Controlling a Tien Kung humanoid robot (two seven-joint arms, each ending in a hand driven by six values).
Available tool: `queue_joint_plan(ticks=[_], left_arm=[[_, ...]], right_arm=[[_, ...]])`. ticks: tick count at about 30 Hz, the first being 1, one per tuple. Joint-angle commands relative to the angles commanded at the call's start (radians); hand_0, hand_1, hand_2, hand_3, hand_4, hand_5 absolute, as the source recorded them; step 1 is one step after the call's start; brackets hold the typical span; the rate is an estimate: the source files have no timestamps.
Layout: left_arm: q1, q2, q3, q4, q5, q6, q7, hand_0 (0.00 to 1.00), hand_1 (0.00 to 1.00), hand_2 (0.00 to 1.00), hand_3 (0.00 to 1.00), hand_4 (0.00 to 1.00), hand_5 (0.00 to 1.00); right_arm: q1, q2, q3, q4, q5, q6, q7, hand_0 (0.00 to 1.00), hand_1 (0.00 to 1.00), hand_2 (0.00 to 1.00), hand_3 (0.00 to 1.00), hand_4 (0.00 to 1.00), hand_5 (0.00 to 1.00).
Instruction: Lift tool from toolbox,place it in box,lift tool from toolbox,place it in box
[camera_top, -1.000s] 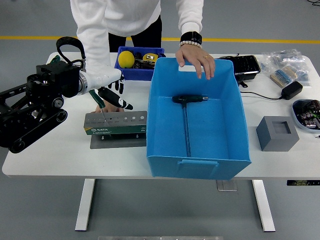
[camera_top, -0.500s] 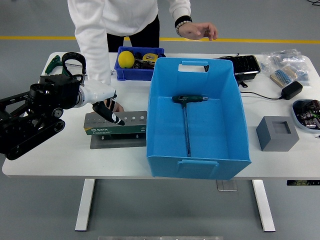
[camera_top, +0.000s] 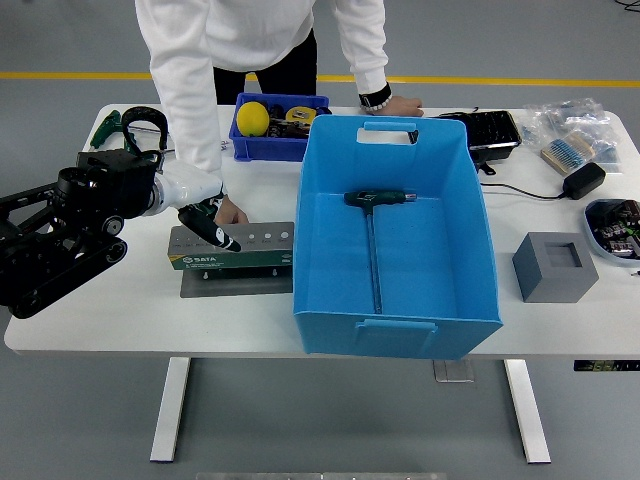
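The grey tool holder (camera_top: 245, 250) lies on the table left of the big blue box (camera_top: 312, 230). My left hand (camera_top: 208, 222), white with black fingertips, is low over the holder's left end, its fingers curled around a green-handled tool; the tool's shaft is hidden. A T-handle wrench (camera_top: 375, 200) lies inside the box. A person's hand (camera_top: 232, 212) rests just behind the holder, next to my hand. The person's other hand (camera_top: 402, 105) rests on the table behind the box's far rim. My right arm is out of view.
A small blue bin (camera_top: 290, 148) with a yellow ball (camera_top: 252, 118) stands behind the holder. A grey block (camera_top: 555, 265), a black tray (camera_top: 492, 128), a charger (camera_top: 583, 180), bags of parts (camera_top: 572, 125) and a small tub (camera_top: 612, 225) lie at the right.
My left hand has come down onto the holder's left end, and the tool's thin shaft no longer shows. The person's hand left the box's far rim and now rests behind it.
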Motion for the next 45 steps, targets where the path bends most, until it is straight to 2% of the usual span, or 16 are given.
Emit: queue_joint_plan(ticks=[4,5,10,11,16,17,22,23,28,29,31,34,35,40,41,45], left_arm=[[-0.002,0.0,0.001,0.001,0.006,-0.002,0.0,0.551,0.5,0.475,0.287,0.998,0.811],[-0.002,0.001,0.001,0.001,0.007,-0.002,0.001,0.542,0.453,0.418,0.269,0.998,0.814],[-0.002,0.003,0.0,0.005,0.018,-0.009,0.004,0.542,0.453,0.418,0.269,0.998,0.814],[-0.001,0.002,0.0,0.006,0.021,-0.009,0.004,0.525,0.41,0.373,0.251,0.998,0.82],[-0.001,0.002,0.002,0.014,0.039,-0.004,0.001,0.525,0.41,0.373,0.251,0.998,0.82],[-0.001,0.002,0.003,0.015,0.043,-0.003,0.0,0.508,0.331,0.3,0.234,0.998,0.818],[-0.002,0.002,0.002,0.018,0.061,0.003,-0.008,0.508,0.331,0.3,0.234,0.998,0.818],[-0.002,0.001,0.0,0.017,0.073,0.0,-0.01,0.432,0.226,0.226,0.208,0.998,0.722],[-0.004,0.001,-0.004,0.014,0.133,-0.008,-0.031,0.432,0.226,0.226,0.208,0.998,0.722],[-0.004,0.001,-0.005,0.013,0.145,-0.009,-0.038,0.342,0.128,0.168,0.162,0.969,0.53],[-0.004,0.001,-0.005,0.013,0.16,-0.008,-0.045,0.342,0.128,0.168,0.162,0.969,0.53],[-0.001,0.002,-0.006,0.016,0.194,0.002,-0.062,0.342,0.128,0.168,0.162,0.969,0.53],[-0.001,0.002,-0.005,0.016,0.201,0.007,-0.065,0.229,0.049,0.124,0.14,0.886,0.329],[0.005,0.006,-0.004,0.024,0.238,0.076,-0.084,0.229,0.049,0.124,0.14,0.886,0.329],[0.005,0.006,-0.004,0.025,0.239,0.084,-0.085,0.128,0.002,0.077,0.121,0.88,0.418],[0.008,0.009,-0.008,0.029,0.235,0.123,-0.088,0.128,0.002,0.077,0.121,0.88,0.418]], right_arm=[[0.001,0.0,0.0,0.0,0.0,0.0,0.0,0.736,0.725,0.753,0.681,0.954,0.785],[0.0,0.0,0.0,0.0,0.0,0.0,0.0,0.736,0.725,0.754,0.681,0.954,0.786],[-0.002,0.001,-0.003,0.0,0.002,0.0,0.002,0.736,0.725,0.754,0.681,0.954,0.786],[-0.002,0.001,-0.003,0.0,0.002,0.0,0.002,0.736,0.724,0.753,0.68,0.952,0.786],[-0.001,0.0,-0.003,0.0,0.004,0.0,0.003,0.736,0.724,0.753,0.68,0.952,0.786],[-0.001,0.0,-0.004,0.0,0.004,0.0,0.003,0.735,0.725,0.753,0.68,0.952,0.787],[-0.001,-0.001,-0.005,0.0,0.006,0.0,0.005,0.735,0.725,0.753,0.68,0.952,0.787],[-0.001,-0.001,-0.005,0.0,0.007,0.0,0.005,0.736,0.725,0.753,0.68,0.952,0.787],[-0.001,-0.001,-0.003,0.0,0.008,0.0,0.007,0.736,0.725,0.753,0.68,0.952,0.787],[-0.002,-0.001,-0.002,0.0,0.008,0.0,0.007,0.736,0.722,0.753,0.679,0.952,0.787],[-0.002,-0.001,-0.001,-0.001,0.007,0.0,0.007,0.736,0.722,0.753,0.679,0.952,0.787],[-0.002,0.0,0.001,-0.001,0.007,-0.001,0.007,0.736,0.722,0.753,0.679,0.952,0.787],[-0.002,0.0,0.002,-0.001,0.007,-0.001,0.007,0.736,0.721,0.753,0.679,0.952,0.789],[-0.003,0.001,0.002,-0.001,0.006,-0.001,0.006,0.736,0.721,0.753,0.679,0.952,0.789],[-0.003,0.001,0.002,-0.001,0.006,-0.001,0.006,0.735,0.721,0.752,0.679,0.952,0.79],[-0.004,0.001,0.003,-0.001,0.005,-0.001,0.006,0.735,0.721,0.752,0.679,0.952,0.79]])
